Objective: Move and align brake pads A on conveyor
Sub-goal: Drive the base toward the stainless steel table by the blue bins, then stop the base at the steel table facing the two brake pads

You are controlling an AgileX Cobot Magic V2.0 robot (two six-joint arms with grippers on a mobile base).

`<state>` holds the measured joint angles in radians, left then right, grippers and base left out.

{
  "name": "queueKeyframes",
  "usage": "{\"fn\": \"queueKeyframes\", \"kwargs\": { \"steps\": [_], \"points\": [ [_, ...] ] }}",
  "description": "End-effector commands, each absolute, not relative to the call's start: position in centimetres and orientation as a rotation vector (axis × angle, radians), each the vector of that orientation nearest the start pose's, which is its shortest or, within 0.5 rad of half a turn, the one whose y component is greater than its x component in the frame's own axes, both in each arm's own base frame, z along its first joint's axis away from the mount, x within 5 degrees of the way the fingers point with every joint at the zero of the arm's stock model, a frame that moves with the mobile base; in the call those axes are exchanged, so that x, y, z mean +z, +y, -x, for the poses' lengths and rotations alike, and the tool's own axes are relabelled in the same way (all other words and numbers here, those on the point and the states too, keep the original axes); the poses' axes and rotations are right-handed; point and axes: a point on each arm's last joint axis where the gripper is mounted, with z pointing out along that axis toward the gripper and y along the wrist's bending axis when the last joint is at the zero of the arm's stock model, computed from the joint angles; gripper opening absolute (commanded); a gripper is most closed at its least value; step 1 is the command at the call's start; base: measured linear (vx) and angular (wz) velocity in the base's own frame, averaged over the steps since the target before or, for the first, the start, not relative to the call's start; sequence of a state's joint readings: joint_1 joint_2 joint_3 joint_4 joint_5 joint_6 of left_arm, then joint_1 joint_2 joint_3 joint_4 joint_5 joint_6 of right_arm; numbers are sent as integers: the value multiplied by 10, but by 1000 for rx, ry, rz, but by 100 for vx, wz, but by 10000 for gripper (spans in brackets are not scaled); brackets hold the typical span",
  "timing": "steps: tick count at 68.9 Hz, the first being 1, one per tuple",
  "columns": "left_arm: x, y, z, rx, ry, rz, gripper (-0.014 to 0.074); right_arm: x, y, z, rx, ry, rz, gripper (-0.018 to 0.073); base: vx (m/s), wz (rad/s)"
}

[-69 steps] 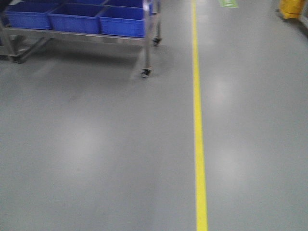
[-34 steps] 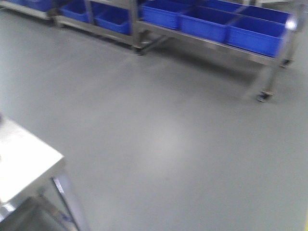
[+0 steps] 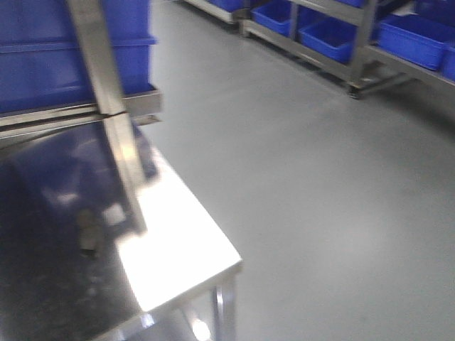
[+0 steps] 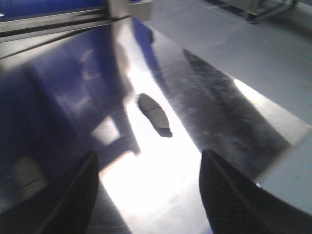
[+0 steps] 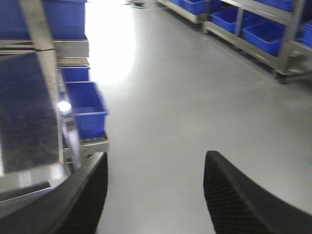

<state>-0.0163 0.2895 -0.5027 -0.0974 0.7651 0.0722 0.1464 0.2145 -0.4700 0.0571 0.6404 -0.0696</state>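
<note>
On the steel surface (image 4: 219,107), one pad (image 4: 155,114) lies flat near the middle, blurred. Just short of the pad, the left gripper (image 4: 151,195) hovers above the surface, jaws wide and empty. Off the surface's right edge, the right gripper (image 5: 156,200) hangs above the floor (image 5: 185,122), jaws wide and empty; blue bins (image 5: 258,31) stand right behind the surface's far edge.

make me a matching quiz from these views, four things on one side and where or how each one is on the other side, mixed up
Things:
1. brake pad
2. left gripper
3. right gripper
4. blue bins

Places or states:
a. open, grey floor showing between its fingers
b. lying flat on the steel tabletop
c. sitting on rack shelves
d. open, steel tabletop showing between its fingers

Pairs: 1-b, 2-d, 3-a, 4-c
</note>
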Motion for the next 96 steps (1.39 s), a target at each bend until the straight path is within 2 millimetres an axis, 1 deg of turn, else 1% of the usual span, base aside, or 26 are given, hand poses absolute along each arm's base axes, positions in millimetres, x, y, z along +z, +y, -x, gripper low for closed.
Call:
{"fn": "queueKeyframes", "kwargs": {
  "steps": [1, 32, 48, 60, 96],
  "points": [
    [307, -7, -58, -90, 1956, -52, 425, 312, 10, -49, 103, 1776, 175, 414, 20, 79],
    [307, -7, -58, -90, 1956, -52, 425, 312, 10, -49, 103, 1775, 175, 414, 17, 77],
    [307, -7, -58, -90, 1956, -52, 425, 312, 10, -49, 103, 1775, 175, 414, 11, 54],
    [307, -7, -58, -90, 1956, -52, 425, 312, 10, -49, 103, 1775, 175, 414, 4, 21],
    [307, -7, -58, -90, 1956, -52, 425, 312, 10, -49, 104, 1775, 175, 414, 0, 0]
  ]
}}
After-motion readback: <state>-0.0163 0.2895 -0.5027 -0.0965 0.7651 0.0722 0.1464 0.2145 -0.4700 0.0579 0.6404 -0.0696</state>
